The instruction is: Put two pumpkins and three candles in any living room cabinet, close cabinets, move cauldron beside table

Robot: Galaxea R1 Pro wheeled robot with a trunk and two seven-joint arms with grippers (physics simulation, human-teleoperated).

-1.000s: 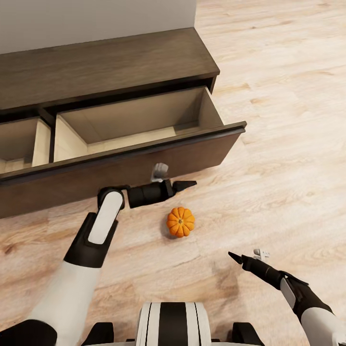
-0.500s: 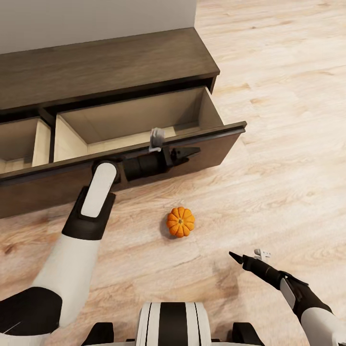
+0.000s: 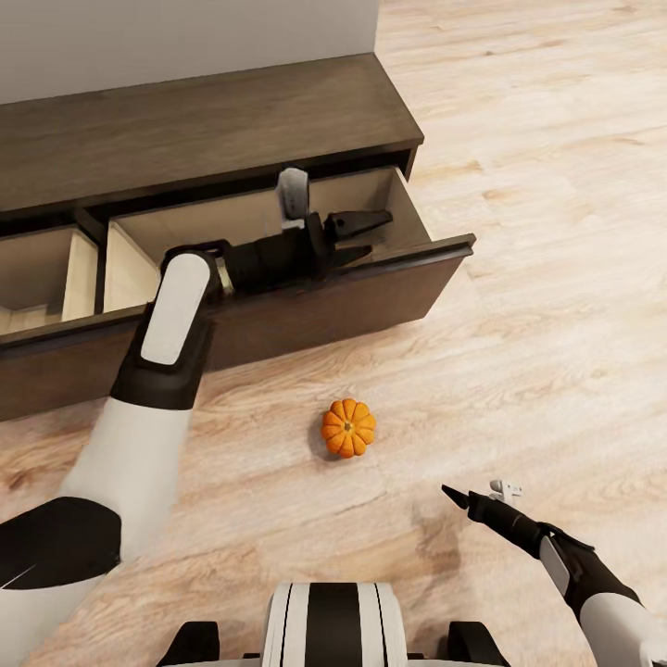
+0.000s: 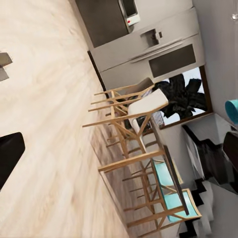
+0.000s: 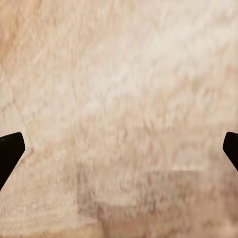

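One orange pumpkin (image 3: 348,427) sits on the wood floor in front of the cabinet (image 3: 204,130), a long, low dark-brown unit. Its right drawer (image 3: 371,287) is pulled out, and the pale beige inside looks empty where it shows. My left gripper (image 3: 369,237) hovers over that drawer's right half, open and holding nothing. Two black fingers show in the left wrist view. My right gripper (image 3: 451,494) hangs low over the floor, right of and nearer than the pumpkin. It is open, with bare floor between its fingertips (image 5: 10,148).
A second drawer (image 3: 37,278) to the left is also pulled out. A white wall runs behind the cabinet. Bare wood floor stretches to the right. The left wrist view looks across the room to wooden dining chairs (image 4: 129,106) and a fridge (image 4: 153,49).
My left arm has lifted from just above the floor beside the pumpkin, past the drawer front, to over the open drawer. The pumpkin and right arm have stayed put.
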